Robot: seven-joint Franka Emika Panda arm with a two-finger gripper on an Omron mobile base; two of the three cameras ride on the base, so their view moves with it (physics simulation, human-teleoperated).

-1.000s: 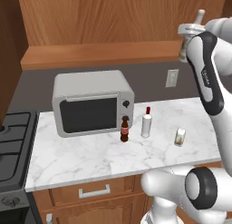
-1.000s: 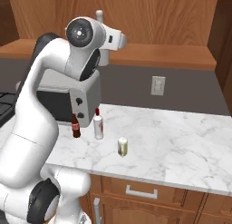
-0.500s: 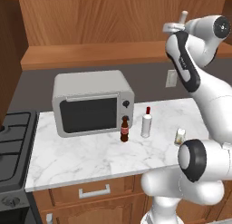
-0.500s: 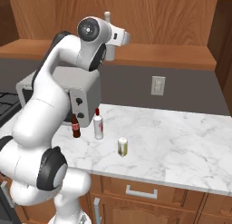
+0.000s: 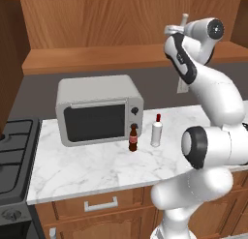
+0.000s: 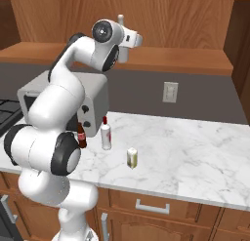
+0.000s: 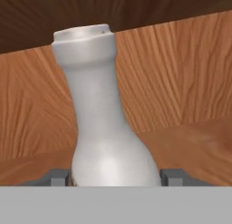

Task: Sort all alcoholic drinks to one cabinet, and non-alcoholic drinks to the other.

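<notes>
A wooden kitchen with a marble counter [image 5: 87,170] under open wood cabinets [image 5: 97,25]. High at the cabinet shelf, the gripper [image 7: 115,177] is clamped on the pale grey-white bottle [image 7: 102,123], its long neck upright between the fingers [image 7: 56,177]. Below, on the counter, the white bottle with red cap [image 5: 156,131] stands just beside the dark cola bottle [image 5: 132,139], in front of the microwave [image 5: 97,110]. The cream can [image 6: 131,157] sits apart, nearer the counter's front edge.
</notes>
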